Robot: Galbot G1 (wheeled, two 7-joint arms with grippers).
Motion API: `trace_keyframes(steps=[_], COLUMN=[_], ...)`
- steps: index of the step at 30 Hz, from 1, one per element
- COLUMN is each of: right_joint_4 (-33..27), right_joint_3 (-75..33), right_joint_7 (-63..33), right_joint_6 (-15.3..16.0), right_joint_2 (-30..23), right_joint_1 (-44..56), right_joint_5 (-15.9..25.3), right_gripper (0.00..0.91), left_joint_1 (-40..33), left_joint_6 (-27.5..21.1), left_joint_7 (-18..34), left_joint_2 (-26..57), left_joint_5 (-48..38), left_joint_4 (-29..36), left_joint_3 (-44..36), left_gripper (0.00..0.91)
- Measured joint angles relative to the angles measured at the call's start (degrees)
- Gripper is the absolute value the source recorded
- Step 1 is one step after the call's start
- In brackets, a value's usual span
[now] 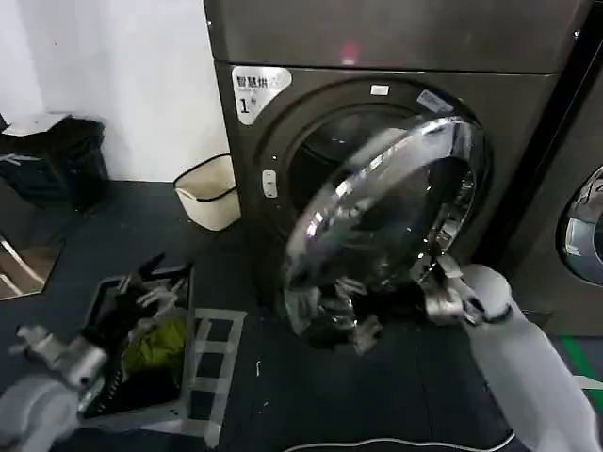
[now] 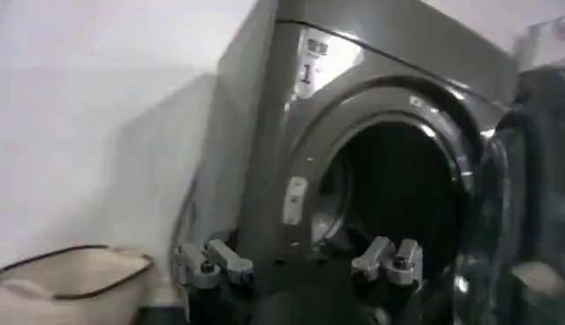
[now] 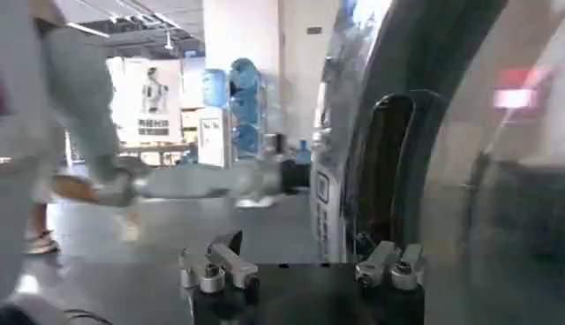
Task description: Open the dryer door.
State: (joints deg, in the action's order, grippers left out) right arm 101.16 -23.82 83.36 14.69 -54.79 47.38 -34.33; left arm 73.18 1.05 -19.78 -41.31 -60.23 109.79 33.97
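At the far left of the head view, the left gripper (image 1: 33, 341) hangs low over a laundry basket (image 1: 188, 372) holding dark and green clothes. In its own wrist view the left gripper (image 2: 296, 263) has its fingers spread wide, holding nothing, and faces the grey dryer (image 2: 256, 159) with its open drum mouth. Behind the basket, a cream bin (image 1: 209, 191) stands against the white wall just left of the dryer (image 1: 396, 38), which carries a white "1" sticker (image 1: 254, 91). The dryer door (image 1: 377, 226), chrome-ringed with dark glass, is swung out from the drum opening and hinged on its right side. The right gripper (image 1: 435, 294) sits at the door's lower left edge; in its wrist view the right gripper (image 3: 300, 269) has its fingers parted wide, beside the door's rim (image 3: 397, 168), clasping nothing.
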Motion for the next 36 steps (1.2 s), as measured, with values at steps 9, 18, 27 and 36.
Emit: trace_keyframes(steps=[9,18,27,36], right_joint_4=[9.89,11.30,11.48,3.09], right_joint_3=[-28.51,-57.91,-76.70,-92.05], right_joint_7=[0.19,-15.76,-51.36,-71.11], right_joint_6=[-4.13,-4.02,1.36,8.33], right_joint_2=[-0.83,-8.74,-9.11,-6.36], right_joint_1=[22.16,35.01,41.56,43.25], right_joint_5=[1.38,0.50,-3.02,4.35], right_gripper=[0.907,0.907,0.907,0.907], left_joint_1=[-25.50,-45.35,-58.29,-67.19], left_joint_6=[-0.01,-0.59,0.74,1.92], left_joint_7=[-0.80,-4.50,-7.20,-8.81], left_joint_2=[2.54,-4.29,-11.07,-16.41], left_joint_5=[-1.32,-4.52,-6.61,-7.37], left_joint_4=[-6.31,-10.13,-11.93,-14.06], left_joint_3=[-29.29,-51.28,-65.93,-77.09], left_gripper=[0.907,0.907,0.907,0.907])
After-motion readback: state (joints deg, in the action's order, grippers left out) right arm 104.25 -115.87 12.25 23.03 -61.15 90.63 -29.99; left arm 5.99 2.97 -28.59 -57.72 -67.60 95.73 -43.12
